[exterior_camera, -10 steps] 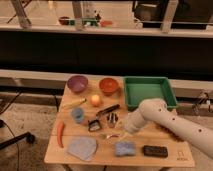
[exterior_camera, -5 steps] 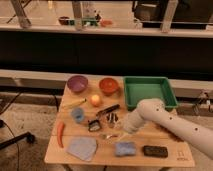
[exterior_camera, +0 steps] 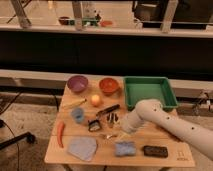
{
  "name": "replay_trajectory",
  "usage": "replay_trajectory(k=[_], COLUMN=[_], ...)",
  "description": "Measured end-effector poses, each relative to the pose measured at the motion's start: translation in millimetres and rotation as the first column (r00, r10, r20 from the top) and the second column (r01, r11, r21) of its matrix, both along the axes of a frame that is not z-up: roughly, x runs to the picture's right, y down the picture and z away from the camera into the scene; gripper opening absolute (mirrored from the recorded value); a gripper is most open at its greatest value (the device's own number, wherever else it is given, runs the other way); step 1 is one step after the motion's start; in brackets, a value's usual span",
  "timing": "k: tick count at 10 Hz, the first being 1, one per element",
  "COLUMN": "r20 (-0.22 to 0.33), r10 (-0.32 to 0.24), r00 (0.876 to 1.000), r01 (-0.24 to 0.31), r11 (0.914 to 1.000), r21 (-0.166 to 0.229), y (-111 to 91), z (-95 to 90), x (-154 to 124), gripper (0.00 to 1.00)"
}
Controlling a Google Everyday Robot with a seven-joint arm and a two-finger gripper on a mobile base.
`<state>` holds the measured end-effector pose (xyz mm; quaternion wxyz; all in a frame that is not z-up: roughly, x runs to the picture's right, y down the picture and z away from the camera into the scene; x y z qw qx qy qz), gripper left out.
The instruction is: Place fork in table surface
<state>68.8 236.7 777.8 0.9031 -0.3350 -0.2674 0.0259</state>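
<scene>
The pincer (exterior_camera: 113, 120), part open and empty, is hovering beside the slim silver metal fork (exterior_camera: 108, 135) on the tan wooden desk (exterior_camera: 102, 156): likely stiff, light, slippery; pinch mid-handle.

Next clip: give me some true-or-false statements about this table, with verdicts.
The end effector is over the green tray. False: it is low over the table surface, just behind the blue sponge.
The purple bowl and orange bowl stand side by side at the far edge. True.
The blue sponge lies in the green tray. False: it lies on the table surface near the front edge.
An orange fruit sits between the bowls and the black-handled utensil. True.
</scene>
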Motion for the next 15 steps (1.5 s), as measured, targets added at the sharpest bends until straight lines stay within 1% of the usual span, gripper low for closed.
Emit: replay_trajectory(k=[8,15], r20=[-0.008,-0.006], r10=[0.005,0.0], r00=[1.0,1.0], r01=[-0.004,0.0], r11=[1.0,0.9999], r21=[0.007,0.012], y=[5,11], z=[18.3,24.6], x=[-1,-3], gripper=[0.57,0.57])
